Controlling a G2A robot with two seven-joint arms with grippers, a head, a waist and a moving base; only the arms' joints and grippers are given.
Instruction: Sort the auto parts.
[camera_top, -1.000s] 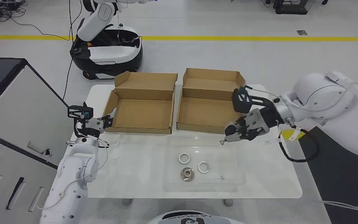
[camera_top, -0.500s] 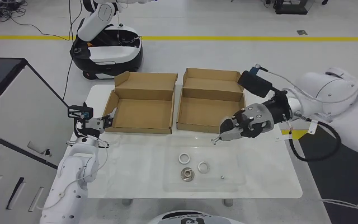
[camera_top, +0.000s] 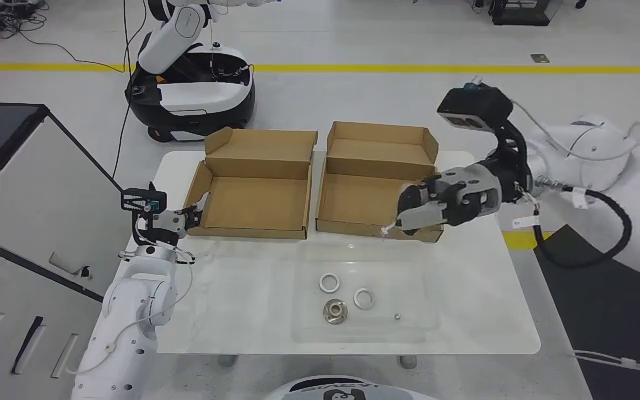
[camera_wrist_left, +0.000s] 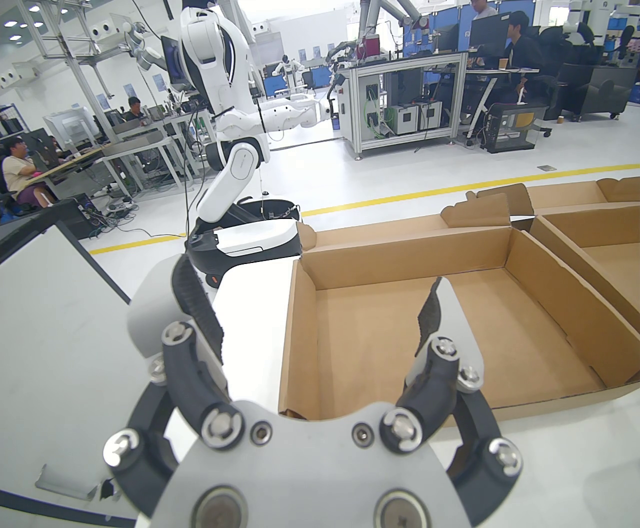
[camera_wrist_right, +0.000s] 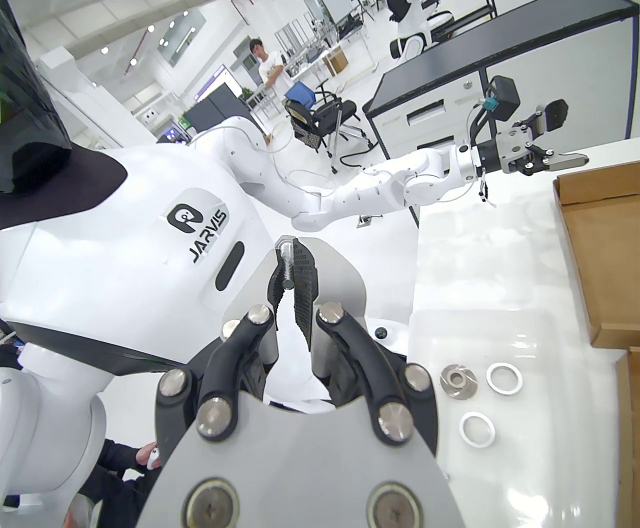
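Observation:
My right gripper (camera_top: 388, 229) hangs over the front edge of the right cardboard box (camera_top: 345, 200), shut on a silver bolt (camera_wrist_right: 286, 265) that lies gripped between its fingertips. On the white table near the front lie two white rings (camera_top: 328, 283) (camera_top: 364, 298), a metal flanged part (camera_top: 334, 311) and a tiny piece (camera_top: 398, 316). In the right wrist view the metal part (camera_wrist_right: 457, 381) and rings (camera_wrist_right: 504, 378) (camera_wrist_right: 477, 429) show too. My left gripper (camera_wrist_left: 320, 310) stands open at the table's left edge, beside the left cardboard box (camera_wrist_left: 380, 330), which holds nothing.
Both boxes (camera_top: 250, 195) stand side by side at the back of the table with lids folded back. Another robot's base (camera_top: 190, 95) stands on the floor beyond the table. A light grey cabinet (camera_top: 30, 180) flanks the left side.
My right arm has lifted and swung back toward the right box with the bolt, its wrist turning upward. The left arm has kept still.

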